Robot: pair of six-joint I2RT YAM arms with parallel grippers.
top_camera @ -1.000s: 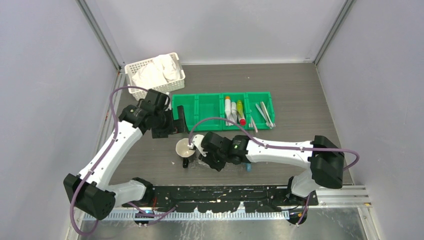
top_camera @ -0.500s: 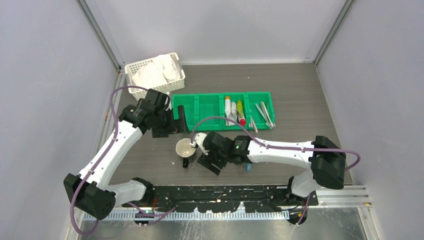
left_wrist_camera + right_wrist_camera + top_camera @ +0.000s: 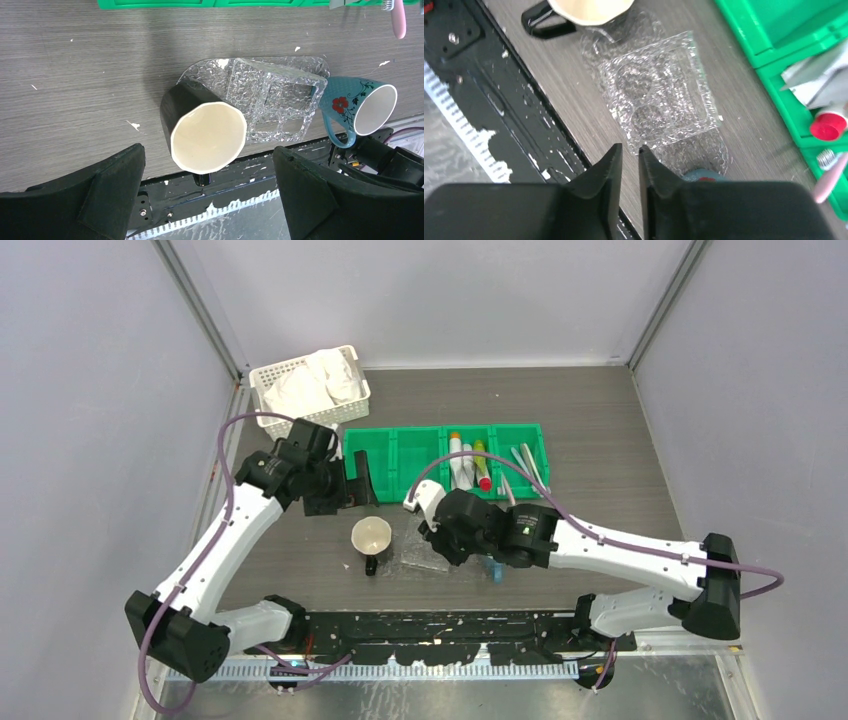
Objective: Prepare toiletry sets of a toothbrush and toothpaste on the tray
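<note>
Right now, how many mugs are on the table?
2. A black mug with a cream inside is at the left end of the clear tray. A teal flowered mug is at its right end. Others may be hidden from view.

Place: you are looking into a lab robot cell.
Walls: plain grey panels [image 3: 90, 390] box you in.
Bench: wood-grain table [image 3: 600, 420], black mounting rail [image 3: 450, 625] along your near edge.

L claw [image 3: 209, 150] spread wide, pointing down, R claw [image 3: 629, 150] nearly closed, slim gap, empty
</note>
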